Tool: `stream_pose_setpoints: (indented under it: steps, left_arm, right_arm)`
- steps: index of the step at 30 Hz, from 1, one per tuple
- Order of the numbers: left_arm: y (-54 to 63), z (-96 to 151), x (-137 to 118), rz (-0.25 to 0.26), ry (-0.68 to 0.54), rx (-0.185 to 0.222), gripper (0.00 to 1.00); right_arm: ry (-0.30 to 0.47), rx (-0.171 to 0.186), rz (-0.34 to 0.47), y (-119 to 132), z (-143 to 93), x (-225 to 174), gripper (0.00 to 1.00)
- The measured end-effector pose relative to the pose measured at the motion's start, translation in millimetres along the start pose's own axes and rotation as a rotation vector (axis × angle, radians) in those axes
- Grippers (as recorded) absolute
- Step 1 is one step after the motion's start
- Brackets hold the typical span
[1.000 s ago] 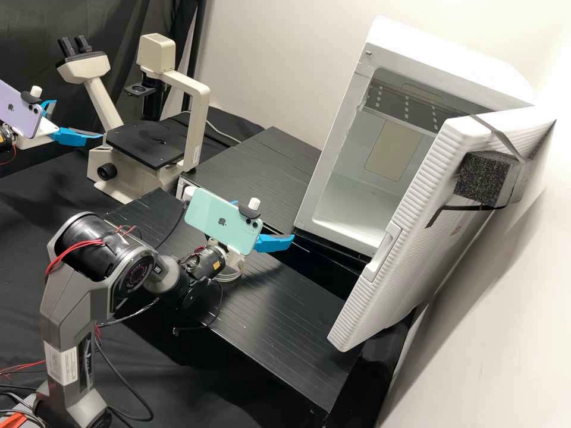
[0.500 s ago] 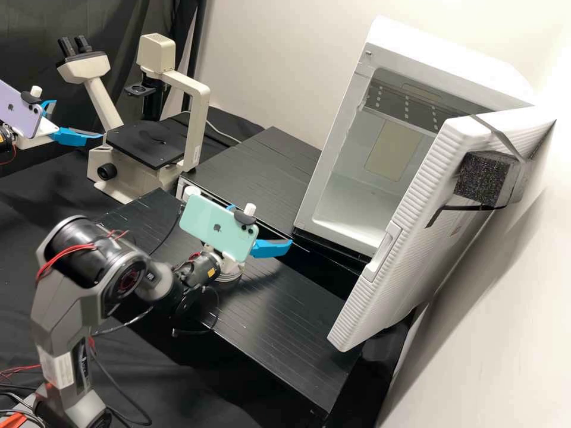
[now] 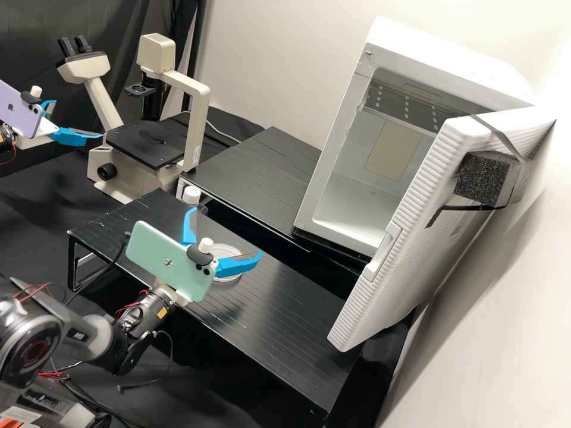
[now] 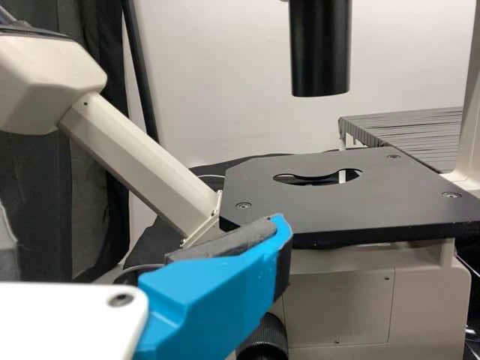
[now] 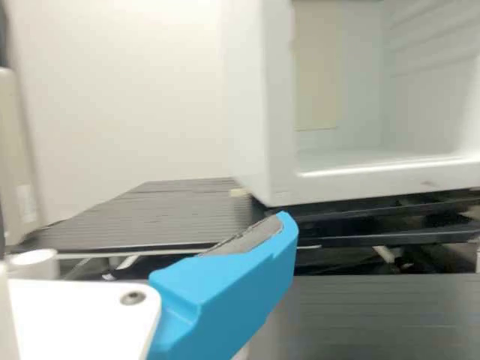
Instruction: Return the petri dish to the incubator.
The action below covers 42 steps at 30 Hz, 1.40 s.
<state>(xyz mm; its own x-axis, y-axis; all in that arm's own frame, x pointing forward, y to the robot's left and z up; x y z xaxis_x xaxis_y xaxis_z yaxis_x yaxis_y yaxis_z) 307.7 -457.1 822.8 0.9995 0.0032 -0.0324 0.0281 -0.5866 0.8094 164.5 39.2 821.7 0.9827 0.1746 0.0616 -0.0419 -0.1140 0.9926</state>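
Observation:
In the high view my right gripper [image 3: 226, 232] stands open over the front black bench, its two blue fingers apart. A round, clear dish [image 3: 229, 278] lies flat on that bench, partly hidden by the lower finger; whether they touch I cannot tell. My left gripper [image 3: 78, 119] is open at the far left, beside the microscope. The white incubator [image 3: 372, 199] at the right has its door open, and its floor shows. In the left wrist view a finger of the left gripper [image 4: 217, 300] is near the microscope stage; in the right wrist view the right gripper [image 5: 232, 285] points towards the incubator [image 5: 282, 135].
The microscope [image 3: 146, 142] stands at the back left. A white-capped container [image 3: 191, 194] is at the bench's rear edge, near the upper blue finger. A gap separates the front bench [image 3: 285, 321] from the rear one [image 3: 262, 178]. The incubator door [image 3: 404, 238] juts forward at the right.
My right gripper has swung left and towards the front, its arm drawing back, which uncovers more of the dish and the capped container. The left gripper has kept still.

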Motion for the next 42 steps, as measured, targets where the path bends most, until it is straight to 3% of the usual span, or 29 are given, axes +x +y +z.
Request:
stream_pose_setpoints:
  steps: [6, 10, 12, 14, 18, 21, 25, 31, 36, 42]
  left_arm:
    - [0.0, 0, 0, 0.0, 0.0, 0.0, 1.0]
    - [0.0, 0, 0, 0.0, 0.0, 0.0, 1.0]
    - [0.0, 0, 0, 0.0, 0.0, 0.0, 1.0]
    - [0.0, 0, 0, 0.0, 0.0, 0.0, 1.0]
    - [0.0, 0, 0, 0.0, 0.0, 0.0, 1.0]
    - [0.0, 0, 0, 0.0, 0.0, 0.0, 1.0]
    - [0.0, 0, 0, 0.0, 0.0, 0.0, 1.0]
    - [0.0, 0, 0, 0.0, 0.0, 0.0, 1.0]
    - [0.0, 0, 0, 0.0, 0.0, 0.0, 1.0]
    - [0.0, 0, 0, 0.0, 0.0, 0.0, 1.0]
  right_arm:
    - [-0.085, 0.001, -0.132, 2, 8, -11, 1.0]
    - [-0.147, -0.036, -0.18, 7, 17, -19, 1.0]
    - [-0.159, -0.068, -0.206, 8, 22, -21, 1.0]
    - [-0.159, -0.076, -0.229, 8, 27, -21, 1.0]
    - [-0.15, -0.061, -0.254, 6, 31, -20, 1.0]
    - [-0.131, -0.009, -0.27, 0, 28, -15, 1.0]
    - [-0.133, 0.021, -0.255, -5, 28, -9, 1.0]
    - [-0.131, 0.005, -0.234, -11, 26, -3, 1.0]
    - [-0.145, -0.025, -0.224, -13, 26, -2, 1.0]
    - [-0.173, -0.088, -0.21, -14, 25, -2, 1.0]
